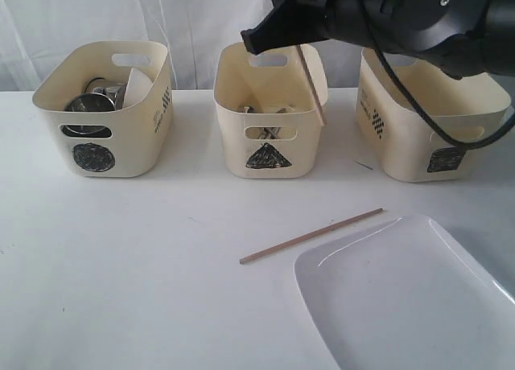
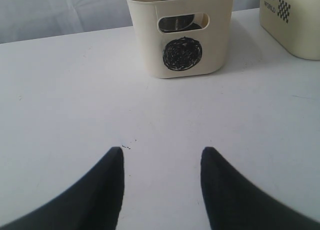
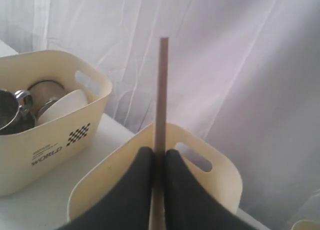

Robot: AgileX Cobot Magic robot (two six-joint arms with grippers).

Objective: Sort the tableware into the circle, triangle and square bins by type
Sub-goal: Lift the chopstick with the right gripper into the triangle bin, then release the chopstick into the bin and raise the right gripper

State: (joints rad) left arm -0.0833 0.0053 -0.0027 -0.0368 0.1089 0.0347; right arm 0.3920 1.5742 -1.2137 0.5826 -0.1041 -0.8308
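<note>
- Two things lie unsorted on the table (image 1: pixel 121 249): a white plate (image 1: pixel 402 298) at 5 o'clock in the exterior view, and a loose chopstick (image 1: pixel 312 236) just past its 11 o'clock edge, laid along the 8-to-2 line.
- The plate is wide, flat and glossy. A slip is likely if it is pinched by its thin rim, and the loose chopstick could be knocked away if the plate is dragged towards it.
- The loose chopstick lies flat on the table. It could be rolled aside or missed if fingers are lowered off its line.
- The left gripper (image 2: pixel 161 155) is seen with its fingers apart and nothing between them, high over bare table, with the circle bin (image 1: pixel 141 137) at its 12 o'clock. That bin could be shoved if the gripper is driven straight ahead.
- A second chopstick (image 1: pixel 310 84) is clamped near one end between the closed fingers of the right gripper (image 1: pixel 269 39), above the triangle bin (image 1: pixel 233 141) at 12 o'clock.
- It hangs tilted, with its lower tip towards 5 o'clock across the bin's right rim. Whether the tip is inside cannot be told. If it is let go here, the rim could be struck and the stick tipped out onto the table.
- The square bin (image 1: pixel 402 145) stands at 2 o'clock, with the arm's cable (image 1: pixel 418 104) seen across it. Its rim could be snagged when the arm is drawn back.
</note>
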